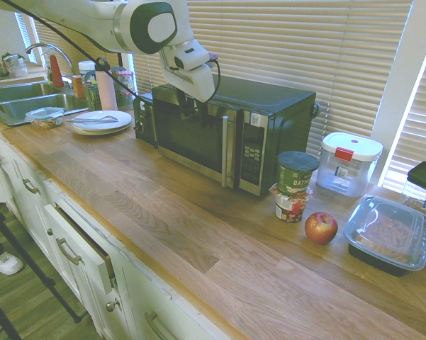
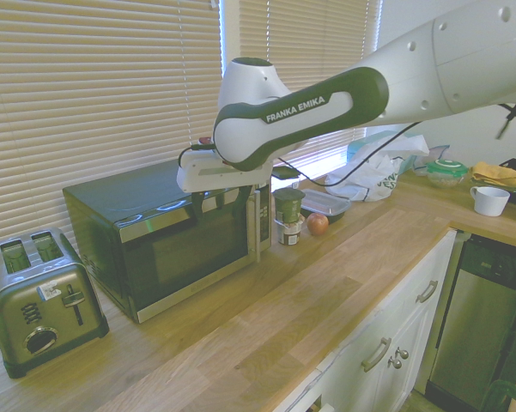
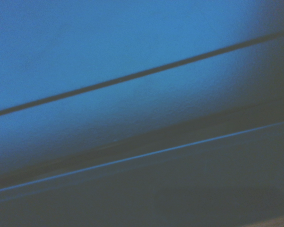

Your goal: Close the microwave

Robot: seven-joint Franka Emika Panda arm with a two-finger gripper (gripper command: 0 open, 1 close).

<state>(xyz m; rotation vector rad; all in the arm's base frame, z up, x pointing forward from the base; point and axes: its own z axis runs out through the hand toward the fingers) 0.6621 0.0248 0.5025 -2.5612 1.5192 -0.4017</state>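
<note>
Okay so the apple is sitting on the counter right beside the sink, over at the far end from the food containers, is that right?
Not quite: the first exterior view shows the apple on the counter, but among the food containers, at the far end from the sink.

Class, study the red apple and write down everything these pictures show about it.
The apple is round and whole, its smooth-looking skin mostly red with paler yellowish patches. It rests on the wooden counter, beside the stacked tubs and near the lidded food container. Only the counter clearly touches it.
</note>
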